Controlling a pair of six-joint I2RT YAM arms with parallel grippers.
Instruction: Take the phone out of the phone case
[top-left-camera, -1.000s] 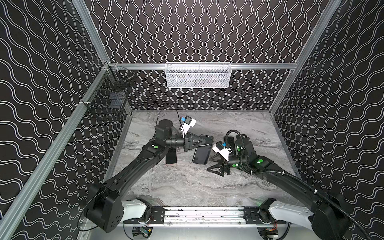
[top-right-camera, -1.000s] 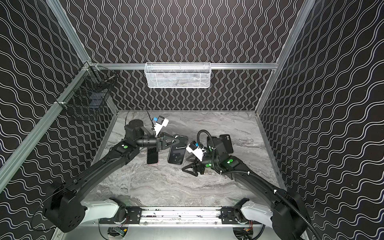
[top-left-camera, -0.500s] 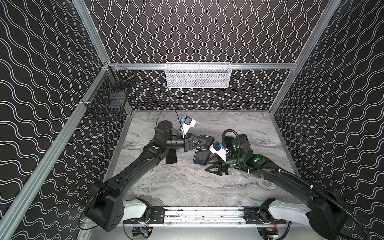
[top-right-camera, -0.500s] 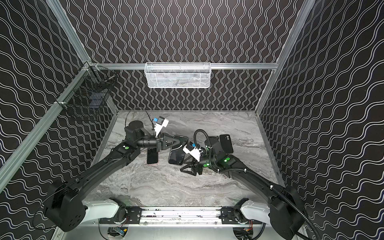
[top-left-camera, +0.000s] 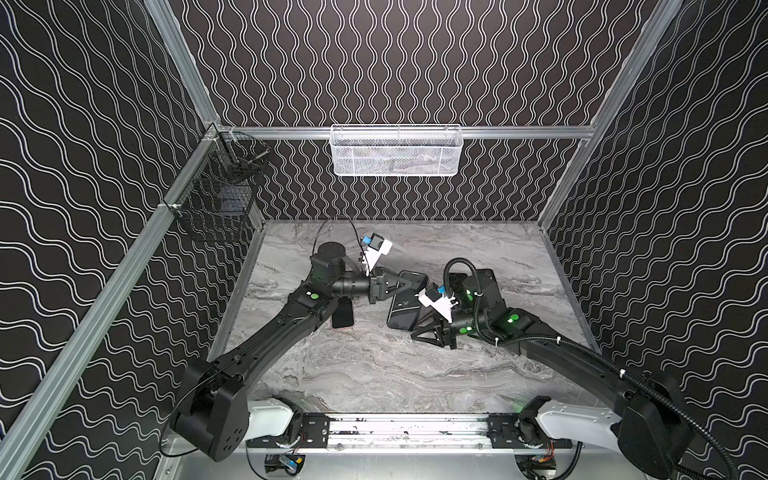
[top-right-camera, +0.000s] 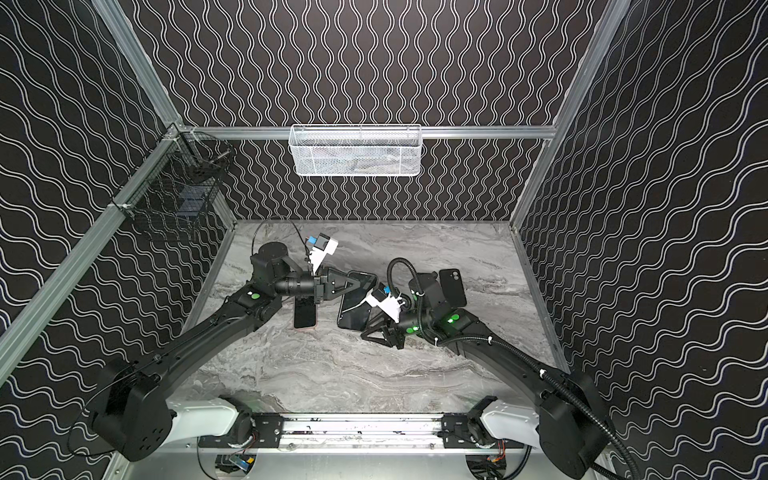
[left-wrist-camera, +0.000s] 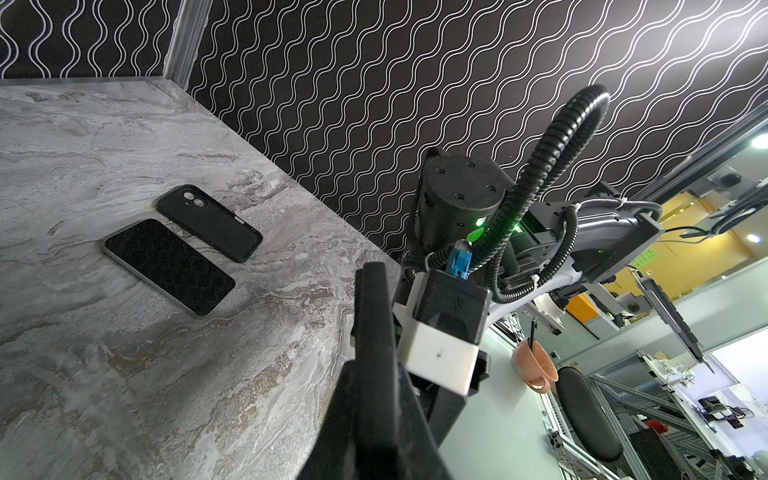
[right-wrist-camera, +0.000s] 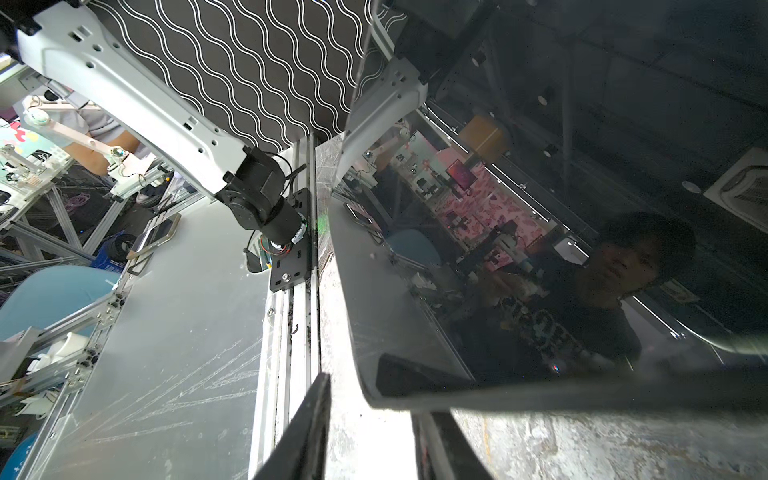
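We see the phone (top-left-camera: 403, 309) near the loose case (top-right-camera: 453, 286), on that case's left-arm side, its glossy screen up with a dark rim around it. The left gripper (top-left-camera: 409, 283) is clamped tight on the phone's end nearer the loose case. The right gripper (top-left-camera: 415, 334) sits at the end farther from it. Its fingers (right-wrist-camera: 307, 432) stand apart over bare table (top-left-camera: 374, 374), close under the phone's corner; we cannot tell whether they touch it. A bare phone (left-wrist-camera: 170, 266) lies flat alongside the loose case.
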